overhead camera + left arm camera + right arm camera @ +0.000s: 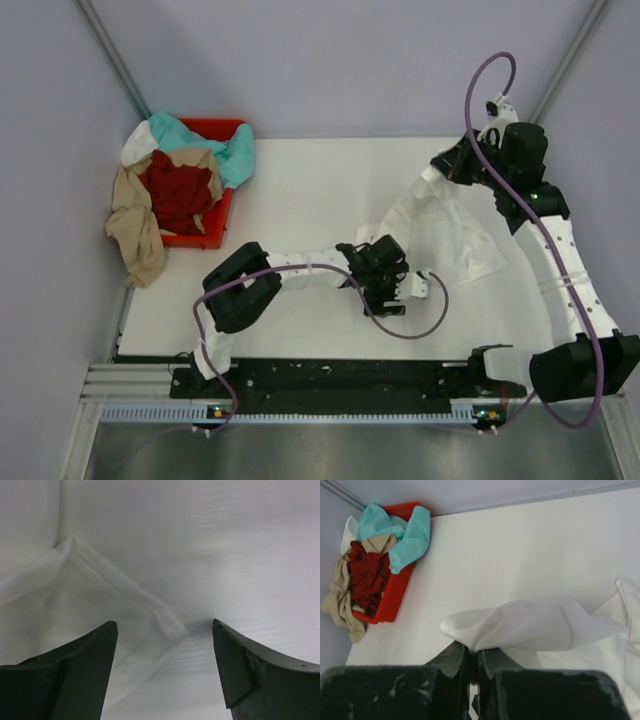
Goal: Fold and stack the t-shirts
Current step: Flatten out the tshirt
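One white t-shirt (455, 235) lies toward three o'clock on the desk (300, 190), mid-fold: my right tool (474, 656) pinches a raised fold of it while my left tool (164, 625) hangs spread over its corner, which I reckon it should clamp next.

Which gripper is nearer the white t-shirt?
Right. The right gripper is shut on a fold of the white t-shirt; the left gripper hangs open over one corner, not gripping it.
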